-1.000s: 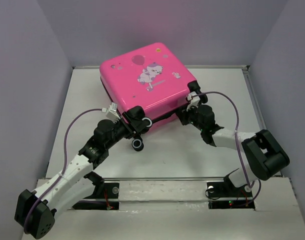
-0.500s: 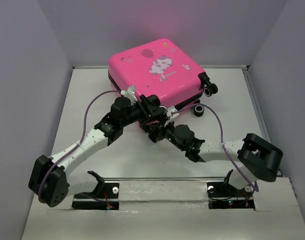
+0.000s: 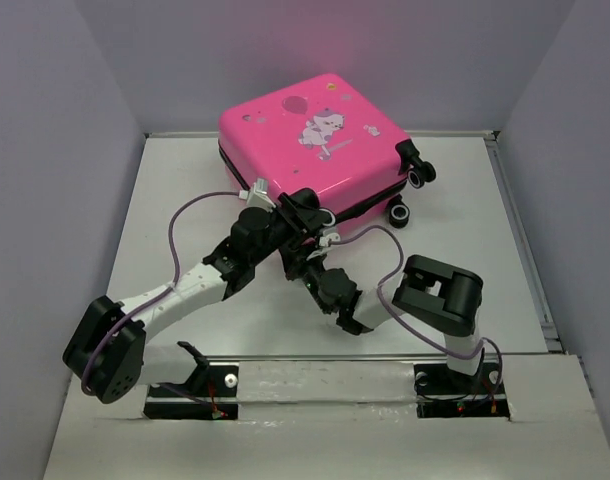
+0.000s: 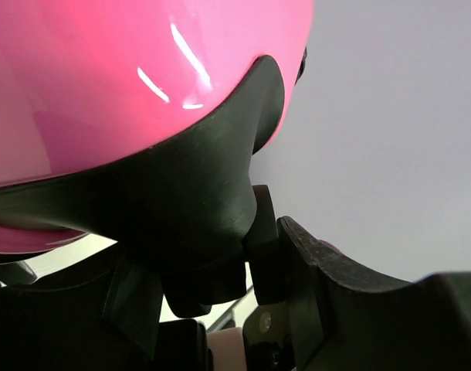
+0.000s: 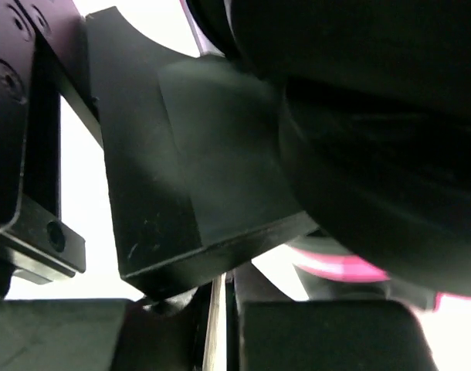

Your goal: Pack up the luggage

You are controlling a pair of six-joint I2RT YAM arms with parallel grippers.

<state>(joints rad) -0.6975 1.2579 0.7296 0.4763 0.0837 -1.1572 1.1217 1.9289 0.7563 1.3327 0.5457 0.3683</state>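
The hot-pink luggage (image 3: 315,150) lies closed and tilted at the back middle of the table, printed side up, its small wheels (image 3: 422,176) at the right. My left gripper (image 3: 303,212) is at its near corner, jaws closed on a black part under the pink shell (image 4: 104,77); in the left wrist view the gripper (image 4: 247,263) shows black plastic between its fingers. My right gripper (image 3: 310,262) sits just below and in front of the left one, beneath that corner, jaws nearly together. The right wrist view (image 5: 220,317) is dark, with a pink sliver of the luggage (image 5: 336,268).
The white table (image 3: 465,260) is boxed in by grey walls at the left, right and back. A metal rail (image 3: 315,358) runs along the near edge by the arm bases. Both arms crowd together at the luggage's near corner.
A second ago the luggage lay a little further left; it has since shifted right and turned slightly. My right arm has folded in and its gripper has moved left under the left gripper.
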